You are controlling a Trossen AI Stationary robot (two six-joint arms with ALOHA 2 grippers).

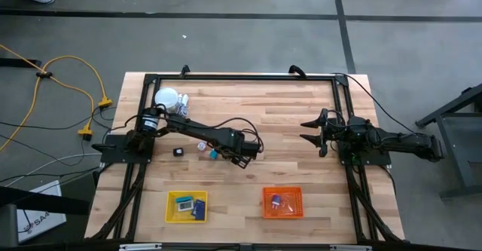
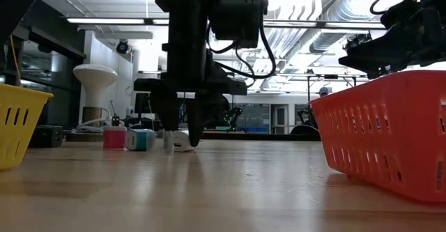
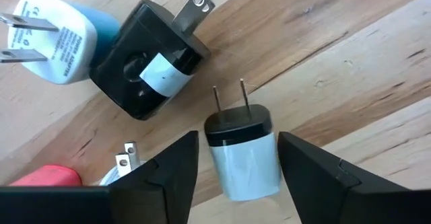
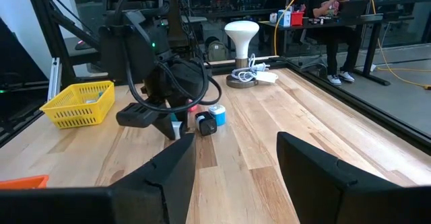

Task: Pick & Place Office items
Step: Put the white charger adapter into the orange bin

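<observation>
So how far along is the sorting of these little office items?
Partly done: the yellow tray and orange tray each already hold a few items. In hand: the left end effector is down at the table with its fingers either side of a white-and-black plug adapter, not yet clamped. Left: the black adapter, the white-and-blue one and others nearby. The right end effector waits open.

Red item partly hidden by left gripper finger.
</observation>
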